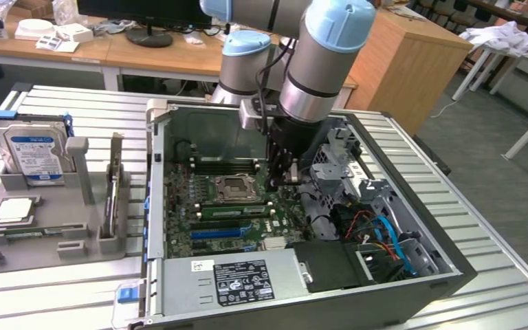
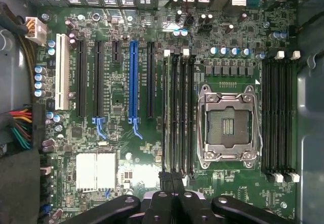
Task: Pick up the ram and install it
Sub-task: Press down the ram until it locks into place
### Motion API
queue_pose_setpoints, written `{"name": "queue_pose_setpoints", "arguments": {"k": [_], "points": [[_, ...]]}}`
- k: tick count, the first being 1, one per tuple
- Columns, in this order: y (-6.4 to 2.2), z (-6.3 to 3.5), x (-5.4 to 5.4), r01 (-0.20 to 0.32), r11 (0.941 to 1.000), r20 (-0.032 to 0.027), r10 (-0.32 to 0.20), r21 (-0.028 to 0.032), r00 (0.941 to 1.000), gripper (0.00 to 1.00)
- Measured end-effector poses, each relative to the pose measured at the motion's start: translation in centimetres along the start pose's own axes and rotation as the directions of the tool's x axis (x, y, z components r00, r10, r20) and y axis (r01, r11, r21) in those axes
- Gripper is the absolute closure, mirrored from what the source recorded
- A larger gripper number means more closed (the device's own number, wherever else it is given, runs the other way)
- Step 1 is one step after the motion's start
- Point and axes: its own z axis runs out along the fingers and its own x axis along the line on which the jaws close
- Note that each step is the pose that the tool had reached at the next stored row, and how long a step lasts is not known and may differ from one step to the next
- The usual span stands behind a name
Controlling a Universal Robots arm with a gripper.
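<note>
My gripper [image 1: 285, 180] hangs inside the open computer case [image 1: 411, 275], just above the motherboard [image 2: 126, 173]. In the wrist view its dark fingertips [image 2: 166, 179] stand pressed together with nothing between them, at the end of the bank of memory slots [image 2: 179, 113] beside the CPU socket [image 2: 228, 123]. A long narrow green strip that looks like the ram [image 1: 232, 210] lies seated along that bank, in the slot farthest from the socket [image 2: 166, 113]. The gripper is above it and does not hold it.
A second bank of memory slots [image 2: 277, 118] lies on the socket's other side. At the exterior view's left, a grey fixture [image 1: 25, 254] carries a blue-labelled hard drive [image 1: 33, 155], a square silver CPU chip [image 1: 16, 210] and an upright slotted holder [image 1: 115, 185]. Drive cages and cables [image 1: 383, 234] crowd the case's right.
</note>
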Motion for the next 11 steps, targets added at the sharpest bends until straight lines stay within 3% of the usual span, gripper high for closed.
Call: {"name": "queue_pose_setpoints", "arguments": {"k": [11], "points": [[-0.02,0.84,0.05,0.000,1.0000,-0.0001,0.000,0.0000,1.0000,0.89]]}}
